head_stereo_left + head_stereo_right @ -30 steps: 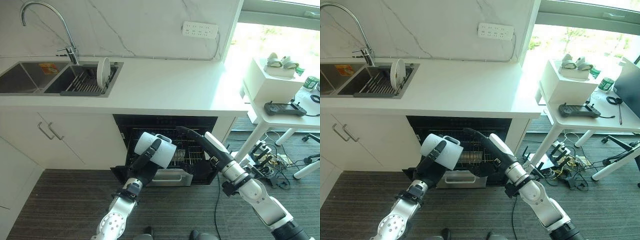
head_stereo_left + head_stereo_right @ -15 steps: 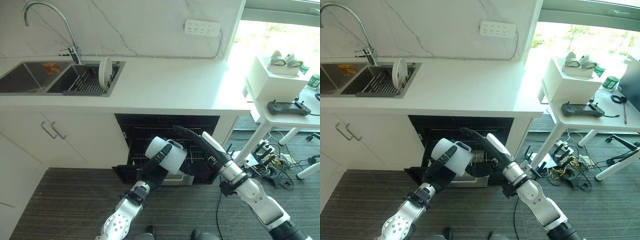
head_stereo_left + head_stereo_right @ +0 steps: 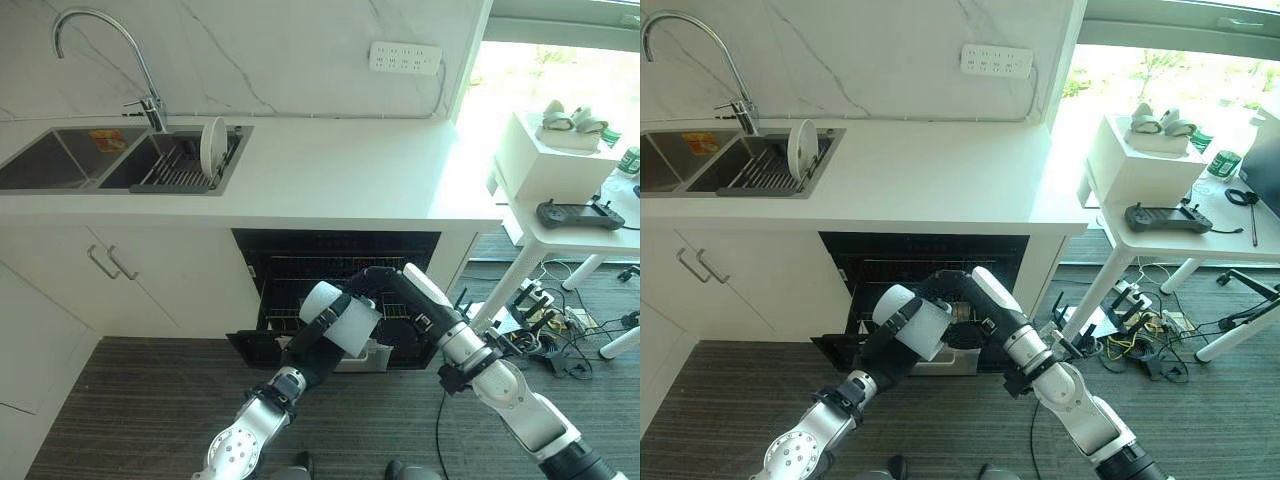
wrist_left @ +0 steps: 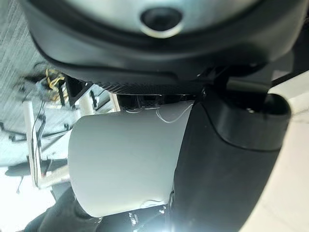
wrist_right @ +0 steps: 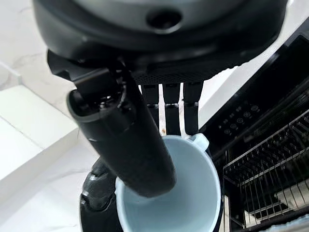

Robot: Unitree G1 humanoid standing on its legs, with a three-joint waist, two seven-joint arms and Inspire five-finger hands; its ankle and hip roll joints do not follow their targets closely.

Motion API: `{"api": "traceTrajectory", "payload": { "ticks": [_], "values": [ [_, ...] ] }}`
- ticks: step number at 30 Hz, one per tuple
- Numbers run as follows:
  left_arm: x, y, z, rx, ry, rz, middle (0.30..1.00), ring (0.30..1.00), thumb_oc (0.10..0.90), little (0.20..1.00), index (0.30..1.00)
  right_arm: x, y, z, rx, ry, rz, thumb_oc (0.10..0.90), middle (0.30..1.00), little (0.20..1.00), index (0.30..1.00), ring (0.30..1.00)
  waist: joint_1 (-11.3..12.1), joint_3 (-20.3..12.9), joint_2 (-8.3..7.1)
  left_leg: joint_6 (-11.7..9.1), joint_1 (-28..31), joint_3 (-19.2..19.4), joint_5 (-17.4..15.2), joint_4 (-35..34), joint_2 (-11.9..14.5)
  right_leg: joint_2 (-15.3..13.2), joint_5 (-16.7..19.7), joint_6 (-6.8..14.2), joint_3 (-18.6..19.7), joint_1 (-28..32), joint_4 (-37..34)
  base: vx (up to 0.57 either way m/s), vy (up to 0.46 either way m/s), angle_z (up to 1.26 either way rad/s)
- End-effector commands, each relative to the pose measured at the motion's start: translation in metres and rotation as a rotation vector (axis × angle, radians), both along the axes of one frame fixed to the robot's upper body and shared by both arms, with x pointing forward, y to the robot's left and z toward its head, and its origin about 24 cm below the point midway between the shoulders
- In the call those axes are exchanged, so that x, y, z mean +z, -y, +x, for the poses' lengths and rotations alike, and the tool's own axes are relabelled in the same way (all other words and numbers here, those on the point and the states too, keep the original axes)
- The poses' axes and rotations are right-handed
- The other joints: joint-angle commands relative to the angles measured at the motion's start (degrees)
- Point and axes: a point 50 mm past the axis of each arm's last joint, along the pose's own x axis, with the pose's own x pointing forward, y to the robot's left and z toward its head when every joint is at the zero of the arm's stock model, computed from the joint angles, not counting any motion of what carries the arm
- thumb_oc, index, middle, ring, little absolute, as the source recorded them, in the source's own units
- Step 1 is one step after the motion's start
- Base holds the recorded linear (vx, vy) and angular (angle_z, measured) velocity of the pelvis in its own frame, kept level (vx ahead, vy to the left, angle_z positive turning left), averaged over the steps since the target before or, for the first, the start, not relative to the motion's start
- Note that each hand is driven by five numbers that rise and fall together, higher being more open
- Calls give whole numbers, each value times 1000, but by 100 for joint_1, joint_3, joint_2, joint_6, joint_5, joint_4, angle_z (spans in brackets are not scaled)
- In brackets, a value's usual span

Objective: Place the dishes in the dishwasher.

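We see a long white stone countertop (image 3: 350, 165) with a steel double sink (image 3: 90, 160) at its left end, where a round white plate (image 3: 211, 146) stands upright in a dark drying rack (image 3: 175, 170). Below the counter, the black built-in dishwasher (image 3: 335, 250) is open, its wire rack (image 3: 400, 305) pulled out. Just before it, our left hand (image 3: 318, 335) wraps its fingers round a pale blue-white ceramic mug (image 3: 338, 318). Our right hand (image 3: 372, 283) reaches the mug's rim, thumb (image 5: 130, 140) dipping inside, fingers over the edge by the handle.
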Motion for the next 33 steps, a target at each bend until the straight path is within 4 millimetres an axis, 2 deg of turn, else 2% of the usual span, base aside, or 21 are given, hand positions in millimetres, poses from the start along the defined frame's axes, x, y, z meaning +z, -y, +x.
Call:
{"api": "traceTrajectory", "payload": {
  "ticks": [1, 4, 9, 10, 11, 12, 16, 21, 26, 29, 33],
  "values": [
    [28, 16, 11, -70, 133, 9, 300, 300, 400, 300, 300, 71, -25, -2, 160, 389, 188, 400, 300, 300, 300, 300, 94, -156, -62, 269, 6, 4, -1629, 923, -93, -23, -551, 301, -175, 243, -102, 0, 0, 0],
    [23, 16, 10, -66, 79, 28, 300, 300, 400, 300, 300, 73, -27, -4, 138, 440, 174, 400, 300, 300, 300, 300, 99, -144, -55, 276, 15, 10, -1640, 923, -98, -24, -554, 305, -176, 247, -102, 0, 0, 0],
    [22, 17, 9, -100, 106, 26, 300, 300, 400, 300, 300, 72, -25, -3, 135, 431, 184, 400, 300, 300, 300, 300, 88, -137, -46, 279, 19, 16, -1641, 923, -97, -28, -552, 304, -179, 248, -102, 0, 0, 0],
    [23, 18, 9, -106, 121, 25, 448, 448, 499, 448, 448, 72, -25, -3, 133, 427, 193, 400, 300, 300, 300, 300, 86, -138, -43, 281, 20, 19, -1642, 923, -96, -28, -555, 302, -179, 251, -102, 0, 0, 0],
    [24, 18, 8, -111, 129, 24, 858, 858, 772, 858, 858, 72, -25, -3, 131, 424, 199, 400, 300, 300, 300, 300, 87, -138, -42, 281, 19, 20, -1640, 923, -96, -29, -554, 303, -182, 252, -102, 0, 0, 0],
    [25, 19, 8, -122, 134, 8, 900, 900, 800, 900, 900, 72, -25, -3, 130, 421, 204, 400, 300, 300, 300, 300, 87, -138, -39, 280, 18, 21, -1637, 923, -95, -31, -554, 303, -185, 252, -102, 0, 0, 0],
    [25, 26, 3, -204, 154, -8, 900, 900, 800, 900, 900, 71, -22, -2, 102, 396, 259, 400, 300, 300, 300, 300, 58, -134, -29, 283, 19, 49, -1639, 923, -80, -34, -554, 297, -195, 251, -102, 0, 0, 0],
    [18, 25, 0, -305, 247, 153, 900, 900, 800, 900, 900, 70, -9, 1, 10, 372, 376, 400, 300, 300, 300, 300, -15, -134, 25, 278, 27, 100, -1632, 923, -50, -36, -549, 300, -198, 243, -102, 0, 0, 0],
    [14, 12, 0, -381, 298, 273, 900, 900, 800, 900, 900, 71, 17, 1, -133, 384, 518, 400, 300, 300, 300, 300, -137, -125, 115, 277, 37, 151, -1618, 923, -21, -31, -529, 313, -160, 222, -102, 0, 0, 0],
    [11, 4, -3, -440, 277, 305, 900, 900, 800, 900, 900, 70, 45, -1, -264, 388, 640, 400, 300, 300, 300, 300, -254, -109, 192, 270, 53, 199, -1612, 923, 12, -21, -522, 325, -125, 210, -102, 4, 4, -4],
    [10, -3, -3, -436, 277, 360, 900, 900, 800, 900, 900, 70, 58, -4, -308, 410, 687, 400, 300, 300, 300, 300, -288, -92, 225, 258, 50, 223, -1601, 923, 30, -25, -515, 333, -135, 205, -102, 2, -10, -8]
  ]
}}
